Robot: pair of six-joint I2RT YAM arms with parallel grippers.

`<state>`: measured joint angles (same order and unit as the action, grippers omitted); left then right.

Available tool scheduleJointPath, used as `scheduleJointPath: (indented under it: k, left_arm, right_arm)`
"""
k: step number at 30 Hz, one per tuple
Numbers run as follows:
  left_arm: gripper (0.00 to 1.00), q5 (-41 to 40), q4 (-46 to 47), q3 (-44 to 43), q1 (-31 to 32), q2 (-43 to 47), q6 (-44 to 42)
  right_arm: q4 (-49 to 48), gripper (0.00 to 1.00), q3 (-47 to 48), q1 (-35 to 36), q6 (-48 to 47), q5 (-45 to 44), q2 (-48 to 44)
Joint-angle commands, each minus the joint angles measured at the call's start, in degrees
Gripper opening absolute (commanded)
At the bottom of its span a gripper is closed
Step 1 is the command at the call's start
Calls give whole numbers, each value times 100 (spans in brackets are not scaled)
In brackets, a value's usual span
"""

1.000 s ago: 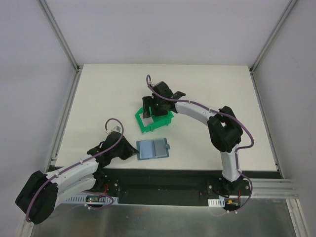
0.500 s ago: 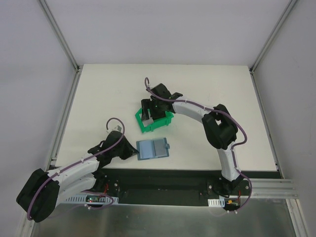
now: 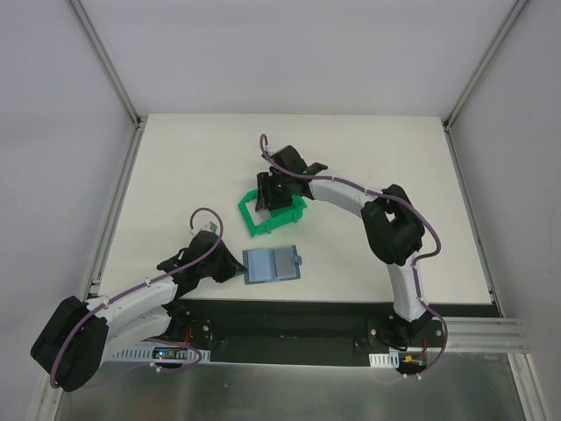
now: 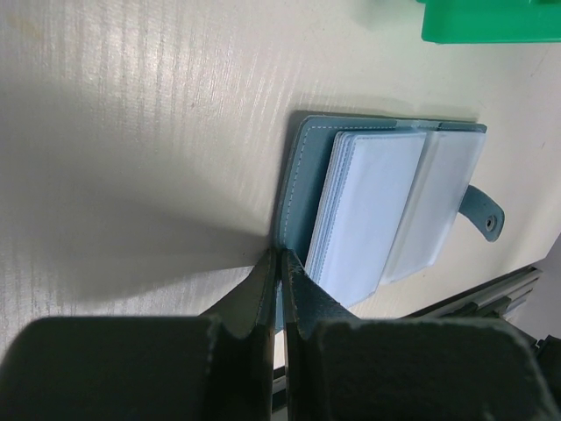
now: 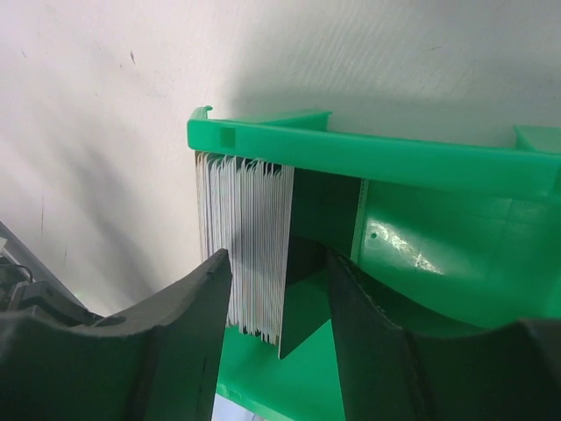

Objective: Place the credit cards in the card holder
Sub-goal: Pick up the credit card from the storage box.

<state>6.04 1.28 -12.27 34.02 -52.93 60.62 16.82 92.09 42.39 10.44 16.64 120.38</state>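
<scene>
The card holder (image 3: 272, 265) lies open on the table, teal outside with pale blue pockets (image 4: 386, 210) showing. My left gripper (image 3: 237, 274) is shut on the left edge of its cover, and teal shows between the closed fingertips (image 4: 280, 256). The credit cards (image 5: 245, 246) stand on edge as a pale stack with a dark card at its right end. They sit inside the green bin (image 5: 368, 153). My right gripper (image 5: 276, 259) reaches down into the bin (image 3: 250, 215) and straddles the stack. Its left finger is close to the pale cards, and a gap remains at its right finger.
The green bin stands mid-table, just beyond the card holder, and its corner shows at the top of the left wrist view (image 4: 491, 22). The table's near edge and black base rail (image 3: 289, 309) run right below the card holder.
My right gripper's jaws have narrowed around the card stack in the bin, and the bin has shifted slightly. The left gripper and card holder have not moved.
</scene>
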Motion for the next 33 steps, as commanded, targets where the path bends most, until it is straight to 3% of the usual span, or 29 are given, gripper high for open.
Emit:
scheduleJointPath:
  k: [1,5,13,21,27,33]
  left_arm:
    - [0,90,-101,-118,-45,-77,-147]
    - [0,90,-101,-117,-45,-69,-138]
    - [0,108,-101,-109,-45,-86,-147]
    - [0,134,-101,-109,-45,-104,-165]
    - [0,169,-101,-91,-45,-69,-156]
    - [0,186,-93,-56,-45,-16,-129]
  right_arm:
    - [-153,48,-25,6,2,111,-506]
    - [-144,42,-77,-3,-7,58,-594]
    - [14,15,-78,-12,-138,-117,-682]
    - [208,0,-77,-3,-507,-968,-1015]
    - [67,0,-402,-3,-771,-1821,-1692]
    - [-239,0,-1200,41,-378,-1920,-2746]
